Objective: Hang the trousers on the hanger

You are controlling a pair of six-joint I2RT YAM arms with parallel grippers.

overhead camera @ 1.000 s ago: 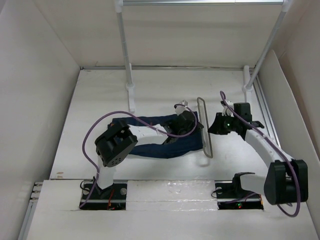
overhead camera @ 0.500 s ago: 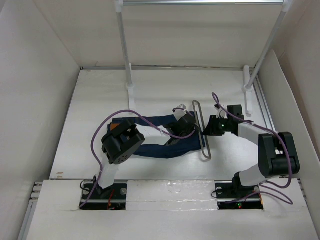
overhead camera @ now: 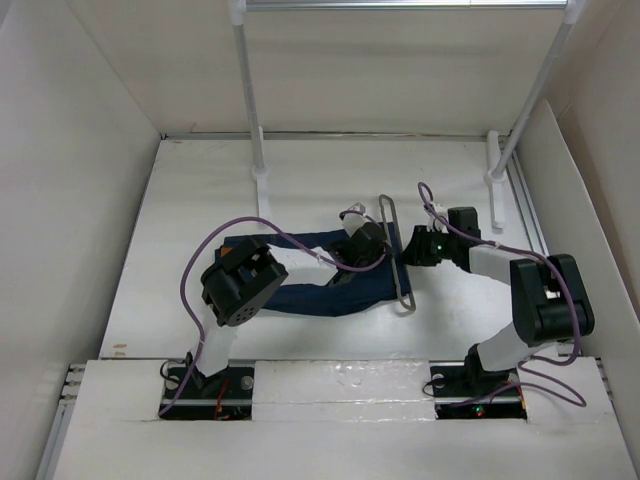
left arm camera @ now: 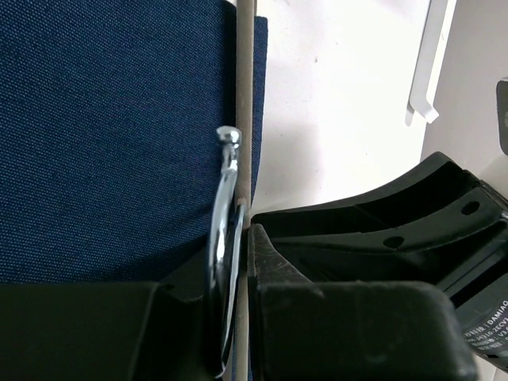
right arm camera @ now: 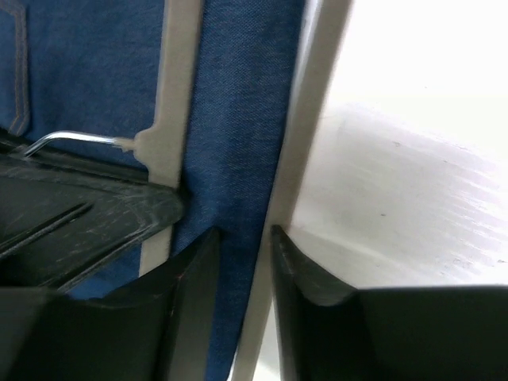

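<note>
The dark navy trousers (overhead camera: 300, 295) lie flat on the white table (overhead camera: 200, 200). The pale grey hanger (overhead camera: 394, 250) lies over their right end. My left gripper (overhead camera: 362, 245) is shut on the hanger where its chrome hook (left arm camera: 226, 178) meets the bar (left arm camera: 246, 79), right above the trousers (left arm camera: 119, 119). My right gripper (overhead camera: 408, 250) comes at the hanger from the right. In the right wrist view its jaws (right arm camera: 244, 234) stand apart, straddling the hanger's outer bar (right arm camera: 309, 119) and a strip of the trousers (right arm camera: 238, 95). I see no squeeze on either.
Two thick white rack poles (overhead camera: 250, 110) (overhead camera: 530, 100) rise from the back of the table to a metal rail (overhead camera: 400, 4). A white bracket (overhead camera: 495, 190) stands at the back right. White walls (overhead camera: 70, 200) close in both sides. Purple cables (overhead camera: 200, 260) loop over both arms.
My right arm has folded in and swung left to the hanger, and its jaws have widened around the outer bar. The left gripper and hanger have shifted slightly left and back.
</note>
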